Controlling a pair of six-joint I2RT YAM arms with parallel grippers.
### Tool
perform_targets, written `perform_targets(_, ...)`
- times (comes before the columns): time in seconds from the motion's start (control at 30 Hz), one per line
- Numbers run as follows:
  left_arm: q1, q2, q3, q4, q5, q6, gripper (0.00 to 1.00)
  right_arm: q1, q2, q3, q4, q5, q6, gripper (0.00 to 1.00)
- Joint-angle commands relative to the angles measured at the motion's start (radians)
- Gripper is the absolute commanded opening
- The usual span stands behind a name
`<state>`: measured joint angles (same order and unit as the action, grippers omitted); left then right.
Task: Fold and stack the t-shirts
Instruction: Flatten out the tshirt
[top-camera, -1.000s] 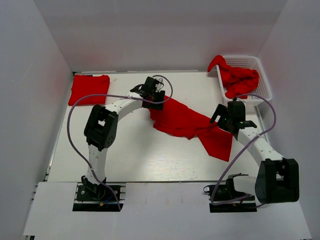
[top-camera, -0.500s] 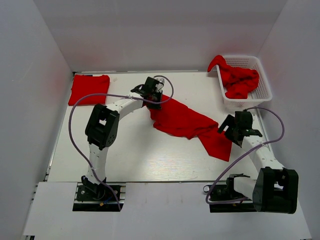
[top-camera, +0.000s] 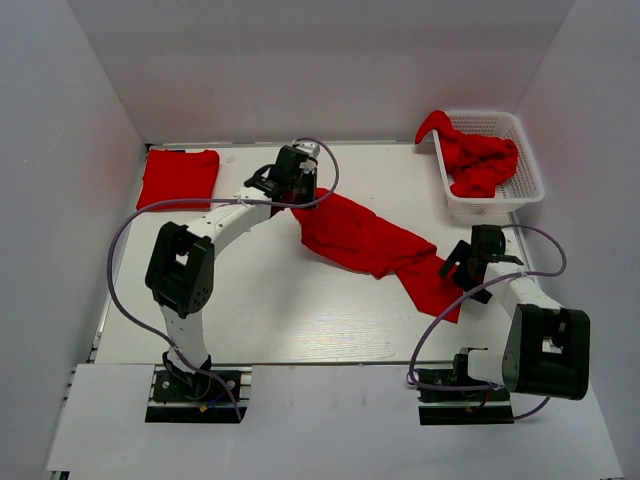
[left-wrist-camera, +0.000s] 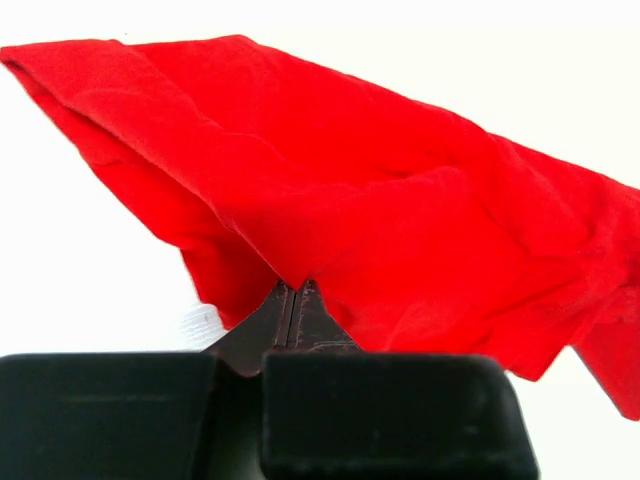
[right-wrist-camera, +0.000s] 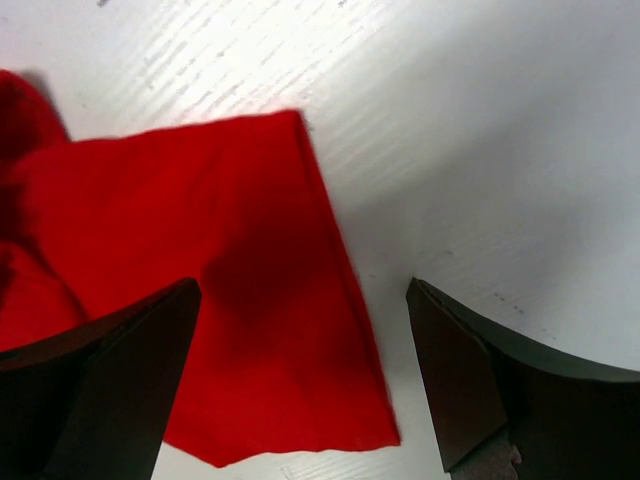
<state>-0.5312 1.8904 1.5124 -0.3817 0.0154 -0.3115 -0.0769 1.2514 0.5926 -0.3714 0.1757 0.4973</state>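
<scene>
The left claw (left-wrist-camera: 296, 298) is clamped together on a small pinch of the loose t-shirt (top-camera: 370, 245). It holds the cloth at the end lying toward 12 o'clock on the worktop (top-camera: 270, 300), and from there the shirt trails in a rumpled band toward 4 o'clock. That narrow bite is the main worry: in the left wrist view only a fold of fabric sits between the tips, so a hard pull could let it slip out, or lift one layer and leave the other behind. The right claw (right-wrist-camera: 302, 300) stands wide apart and holds nothing, hovering over the shirt's 4 o'clock corner. One finger is above red cloth and the other above bare worktop. If it comes down there and closes, it may catch only the hem or miss the cloth altogether, and the left arm would then drag a twisted shirt instead of spreading it. Any fold made on that bunching would probably come out crooked beside the folded t-shirt (top-camera: 178, 178) at 10 o'clock. More t-shirts (top-camera: 478, 160) wait heaped in the basket (top-camera: 528, 160) at 2 o'clock.
</scene>
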Motion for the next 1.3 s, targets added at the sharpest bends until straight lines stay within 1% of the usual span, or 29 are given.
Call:
perform_targets(0.0, 0.011, -0.063, -0.023, 0.007, -0.045, -0.005, 0.00, -0.008, 0.043, 0.016, 0.011, -0.034, -0.011, 0.90)
perform_targets(0.13, 0.011, -0.074, -0.041, 0.017, -0.045, -0.005, 0.00, -0.004, 0.123, 0.018, 0.060, -0.108, -0.037, 0.90)
perform_targets(0.2, 0.011, -0.083, -0.041, 0.017, -0.045, -0.005, 0.00, -0.001, 0.140, 0.024, 0.093, -0.148, -0.054, 0.79)
perform_targets(0.23, 0.011, -0.083, -0.050, 0.017, -0.045, -0.005, 0.00, 0.000, 0.143, 0.021, 0.101, -0.162, -0.069, 0.69)
perform_targets(0.27, 0.011, -0.096, -0.050, 0.017, -0.045, -0.005, 0.00, 0.002, 0.135, 0.019, 0.129, -0.209, -0.080, 0.55)
perform_targets(0.3, 0.011, -0.105, -0.050, 0.017, -0.054, -0.005, 0.00, 0.002, 0.129, 0.018, 0.147, -0.215, -0.088, 0.21)
perform_targets(0.33, 0.011, -0.105, -0.050, 0.017, -0.054, -0.005, 0.00, 0.003, 0.122, 0.016, 0.155, -0.220, -0.091, 0.07)
perform_targets(0.37, 0.011, -0.119, -0.050, 0.017, -0.054, -0.005, 0.00, 0.002, 0.087, 0.019, 0.172, -0.231, -0.100, 0.00)
perform_targets(0.43, 0.011, -0.141, -0.050, 0.017, -0.063, 0.005, 0.00, 0.002, 0.057, 0.033, 0.193, -0.229, -0.131, 0.00)
perform_targets(0.57, 0.011, -0.197, 0.002, 0.017, -0.097, 0.023, 0.00, 0.000, -0.079, 0.110, 0.204, -0.180, -0.149, 0.00)
perform_targets(0.6, 0.011, -0.212, 0.011, 0.006, -0.132, 0.023, 0.00, -0.001, -0.095, 0.122, 0.210, -0.123, -0.146, 0.00)
perform_targets(0.63, 0.011, -0.227, 0.034, 0.006, -0.150, 0.023, 0.00, -0.003, -0.137, 0.143, 0.222, -0.110, -0.146, 0.00)
perform_targets(0.7, 0.011, -0.278, 0.061, -0.029, -0.227, 0.023, 0.00, -0.004, -0.205, 0.186, 0.255, -0.038, -0.149, 0.00)
perform_targets(0.73, 0.011, -0.295, 0.093, -0.040, -0.253, 0.023, 0.00, -0.004, -0.216, 0.235, 0.256, -0.018, -0.161, 0.00)
perform_targets(0.77, 0.011, -0.313, 0.110, -0.054, -0.312, 0.035, 0.00, -0.004, -0.242, 0.254, 0.256, 0.019, -0.164, 0.00)
perform_targets(0.97, 0.011, -0.488, 0.218, -0.083, -0.480, 0.127, 0.00, -0.008, -0.306, 0.438, 0.258, 0.165, -0.241, 0.00)
perform_targets(1.03, 0.011, -0.539, 0.218, -0.092, -0.506, 0.152, 0.00, -0.008, -0.328, 0.510, 0.262, 0.189, -0.284, 0.00)
perform_targets(1.07, 0.011, -0.595, 0.218, -0.083, -0.506, 0.161, 0.00, -0.008, -0.336, 0.545, 0.262, 0.199, -0.287, 0.00)
perform_targets(1.17, 0.011, -0.683, 0.218, -0.083, -0.506, 0.175, 0.00, -0.008, -0.375, 0.620, 0.272, 0.194, -0.351, 0.00)
perform_targets(1.2, 0.011, -0.745, 0.204, -0.074, -0.496, 0.175, 0.00, -0.006, -0.386, 0.636, 0.281, 0.186, -0.361, 0.00)
perform_targets(1.27, 0.011, -0.809, 0.189, -0.074, -0.518, 0.175, 0.00, -0.006, -0.412, 0.680, 0.281, 0.206, -0.397, 0.00)
